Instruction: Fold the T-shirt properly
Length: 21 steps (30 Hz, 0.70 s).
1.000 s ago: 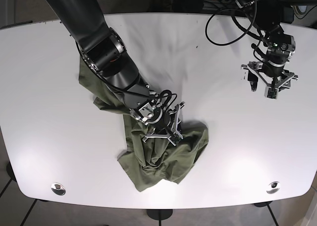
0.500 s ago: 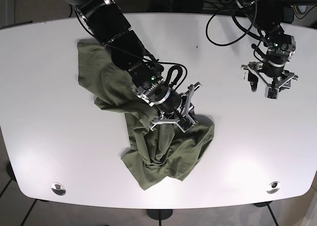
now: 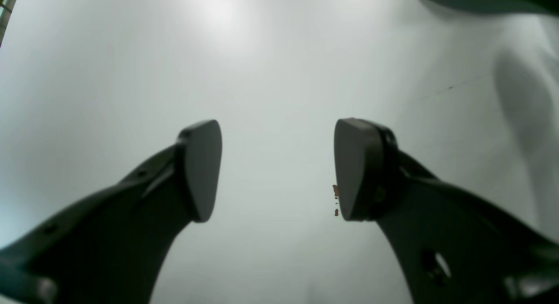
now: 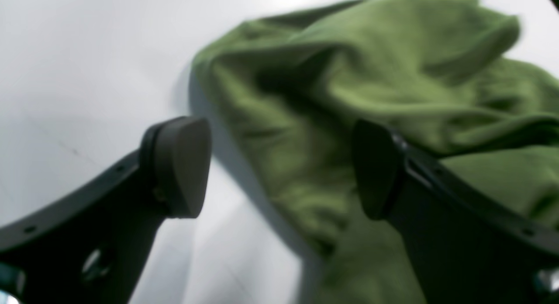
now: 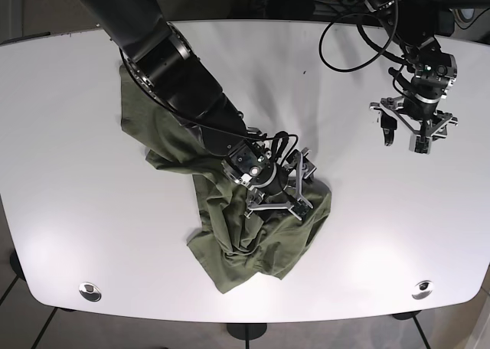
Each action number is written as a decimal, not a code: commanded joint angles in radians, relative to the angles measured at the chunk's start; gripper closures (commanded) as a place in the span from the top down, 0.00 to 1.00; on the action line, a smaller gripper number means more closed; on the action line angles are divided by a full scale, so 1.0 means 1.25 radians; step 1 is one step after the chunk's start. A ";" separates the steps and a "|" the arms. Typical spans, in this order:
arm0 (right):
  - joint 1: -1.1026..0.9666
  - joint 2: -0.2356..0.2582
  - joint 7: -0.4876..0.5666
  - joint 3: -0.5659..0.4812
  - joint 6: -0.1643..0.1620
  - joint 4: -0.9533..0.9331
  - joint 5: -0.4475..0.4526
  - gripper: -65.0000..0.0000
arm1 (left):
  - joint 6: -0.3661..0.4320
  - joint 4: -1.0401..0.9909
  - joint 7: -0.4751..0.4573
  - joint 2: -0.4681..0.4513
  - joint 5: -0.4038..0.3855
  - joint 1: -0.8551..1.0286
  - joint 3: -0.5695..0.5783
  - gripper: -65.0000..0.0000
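Observation:
An olive green T-shirt [image 5: 253,249] lies crumpled on the white table [image 5: 367,234], left of centre, with one part stretching up to the far left. My right gripper [image 5: 282,190] hovers over the shirt's right part. In the right wrist view it [image 4: 279,168] is open, with bunched green cloth [image 4: 349,77] between and beyond the fingers, and nothing is held. My left gripper [image 5: 404,141] is open and empty at the table's far right, well away from the shirt. In the left wrist view it [image 3: 277,168] sits above the bare table [image 3: 279,55].
Black cables [image 5: 360,35] hang over the table's back right. Two metal discs [image 5: 90,291] [image 5: 422,289] sit near the front corners. The table's curved front edge lies just below the shirt's hem.
My right gripper has moved right and toward the front over the shirt, and the shirt's right edge has shifted right with it. The left arm has hardly moved.

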 commanded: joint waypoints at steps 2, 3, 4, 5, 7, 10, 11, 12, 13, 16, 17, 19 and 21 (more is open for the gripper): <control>0.055 -0.012 0.084 0.001 0.000 -0.086 0.005 0.74 | 0.003 0.016 -0.016 -0.007 -0.011 -0.008 -0.001 0.57; 0.061 -0.012 0.114 0.000 0.000 -0.121 0.005 0.74 | 0.003 0.016 -0.016 -0.007 -0.011 -0.008 -0.001 0.57; 0.070 -0.012 0.130 -0.001 0.000 -0.143 0.005 0.74 | 0.003 0.016 -0.016 -0.007 -0.011 -0.008 -0.001 0.57; 0.076 -0.012 0.150 -0.003 0.000 -0.177 0.005 0.74 | 0.003 0.016 -0.016 -0.007 -0.011 -0.008 -0.001 0.57; 0.081 -0.012 0.182 -0.003 0.000 -0.223 0.005 0.73 | 0.003 0.013 -0.016 -0.007 -0.011 -0.008 -0.001 0.57; 0.072 -0.012 0.197 -0.004 0.000 -0.245 -0.002 0.66 | 0.003 0.012 -0.016 -0.007 -0.011 -0.010 -0.001 0.57; 0.064 -0.012 0.197 -0.004 0.000 -0.240 -0.002 0.55 | 0.003 0.011 -0.016 -0.007 -0.011 -0.012 -0.001 0.57; 0.061 -0.012 0.198 -0.004 0.000 -0.236 -0.002 0.40 | 0.003 0.011 -0.016 -0.007 -0.011 -0.012 -0.001 0.57; 0.058 -0.012 0.198 -0.004 0.000 -0.220 -0.001 0.24 | 0.003 0.011 -0.016 -0.007 -0.011 -0.012 -0.001 0.57; 0.042 -0.012 0.187 -0.004 -0.008 -0.144 0.002 0.06 | 0.003 0.011 -0.016 -0.007 -0.009 -0.012 -0.001 0.57; 0.040 -0.012 0.168 -0.004 -0.009 -0.112 0.004 0.03 | 0.003 0.011 -0.016 -0.007 -0.009 -0.012 -0.001 0.57; 0.033 -0.012 0.111 0.001 -0.009 -0.027 0.005 0.03 | 0.003 0.013 -0.016 -0.011 -0.011 -0.012 -0.001 0.57; 0.012 -0.012 0.026 0.002 -0.010 0.158 0.005 0.03 | 0.003 0.017 -0.016 -0.021 -0.015 -0.009 -0.001 0.57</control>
